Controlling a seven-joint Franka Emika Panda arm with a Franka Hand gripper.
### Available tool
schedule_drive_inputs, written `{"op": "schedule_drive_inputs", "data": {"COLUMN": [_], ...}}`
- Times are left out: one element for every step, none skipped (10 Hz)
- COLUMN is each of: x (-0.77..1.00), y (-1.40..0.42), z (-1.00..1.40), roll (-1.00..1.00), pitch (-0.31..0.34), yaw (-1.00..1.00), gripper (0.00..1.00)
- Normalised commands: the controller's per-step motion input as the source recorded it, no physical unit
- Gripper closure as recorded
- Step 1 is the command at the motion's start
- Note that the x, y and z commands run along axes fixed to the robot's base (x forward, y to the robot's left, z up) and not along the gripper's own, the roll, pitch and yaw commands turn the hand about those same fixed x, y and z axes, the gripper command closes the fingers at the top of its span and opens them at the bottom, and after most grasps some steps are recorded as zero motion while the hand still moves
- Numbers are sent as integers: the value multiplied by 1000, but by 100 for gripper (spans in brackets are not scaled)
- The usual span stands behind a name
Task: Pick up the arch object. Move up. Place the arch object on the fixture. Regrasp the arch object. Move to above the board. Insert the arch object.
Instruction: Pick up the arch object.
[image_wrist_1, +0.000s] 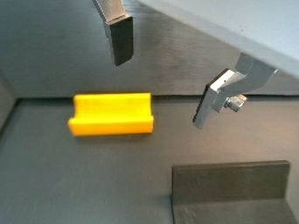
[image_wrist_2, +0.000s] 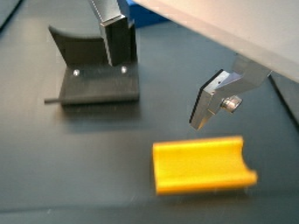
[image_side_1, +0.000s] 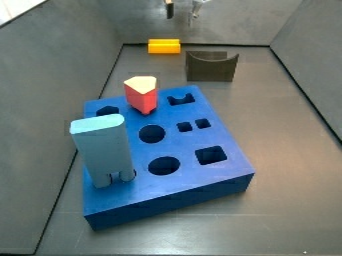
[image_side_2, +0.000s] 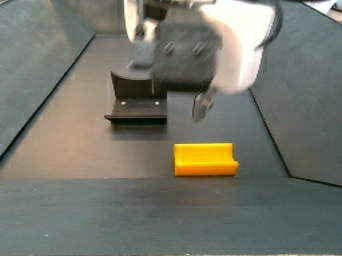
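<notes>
Above the floor-lying arch object (image_side_2: 206, 159), the pincer (image_wrist_1: 163, 70), fingers apart, empty.

Red peg (image_side_1: 142, 93) and light-blue block (image_side_1: 103, 149), both upright.

Dark grey matte floor (image_side_1: 287, 190) of the bin, grey sloped walls on all sides. Directly on it:
- large thick blue square board (image_side_1: 174, 185) with round, square and notched holes, on the near half of the floor, closer to the left wall in a side view. A red peg (image_side_1: 140, 94) and a tall light-blue block (image_side_1: 102, 148) stand in it.
- small yellow-orange arch object (image_side_2: 205, 159), lying flat at the far edge against the back wall (image_side_1: 163, 45), notch up.
- dark olive-grey fixture (image_side_1: 211, 65), just beside the arch object, apart from it (image_side_2: 135, 100).

The gripper (image_side_2: 167, 85) hangs open above the floor, over the gap between those two, touching nothing.
</notes>
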Motion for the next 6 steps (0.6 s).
{"op": "schedule_drive_inputs", "data": {"x": [23, 0, 0, 0, 0, 0], "y": [0, 0, 0, 0, 0, 0], "z": [-357, -371, -214, -31, -203, -314], "roll": [0, 0, 271, 164, 0, -270], "pitch": [-66, -51, -50, -113, -20, 211], "yaw": [-1000, -1000, -880, -920, -1000, -743], "gripper": [0, 0, 0, 0, 0, 0]}}
